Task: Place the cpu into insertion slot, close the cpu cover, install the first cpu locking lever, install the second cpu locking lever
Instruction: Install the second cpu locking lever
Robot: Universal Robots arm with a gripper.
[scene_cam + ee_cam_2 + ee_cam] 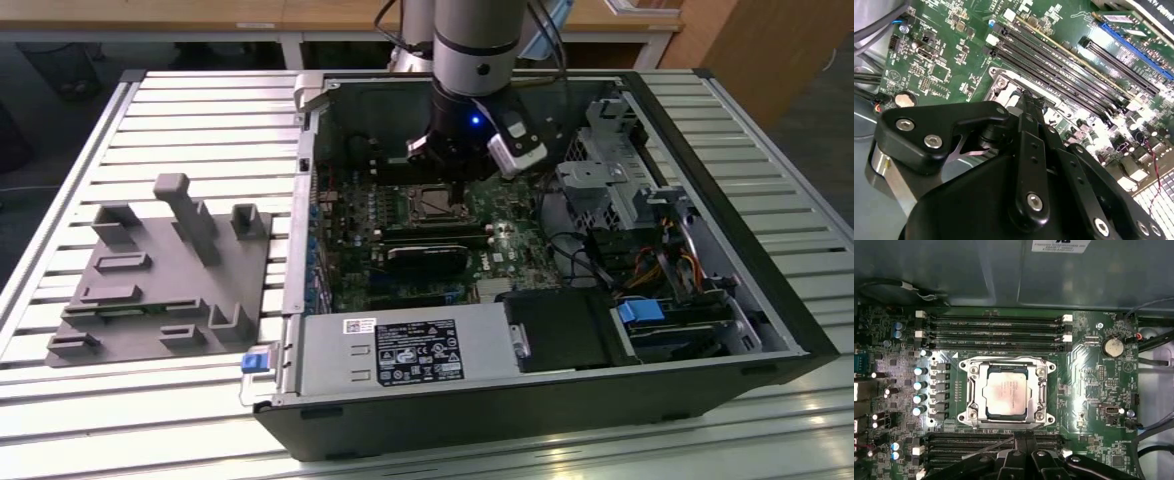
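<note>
The cpu [1006, 392], a dull silver-tan square, lies flat in the insertion slot [974, 371] on the green board. The cpu cover [1040, 390], a silvery frame with a window, lies down around it. In the exterior view the arm reaches into the open computer case, and my gripper [461, 170] hangs over the right edge of the insertion slot [434, 203]. Its black fingers look pressed together at the socket's edge in both wrist views, gripper [1024, 439] and gripper [1032, 99]. A thin metal rod [986, 448] slants away from the tips; contact with it cannot be told.
Long black memory slots [994, 332] flank the socket on two sides. A coin battery [1113, 346] sits nearby. A black block [427, 262], power supply [400, 350] and cables [654, 265] crowd the case. A grey fixture [167, 275] stands on the slatted table at the exterior view's left.
</note>
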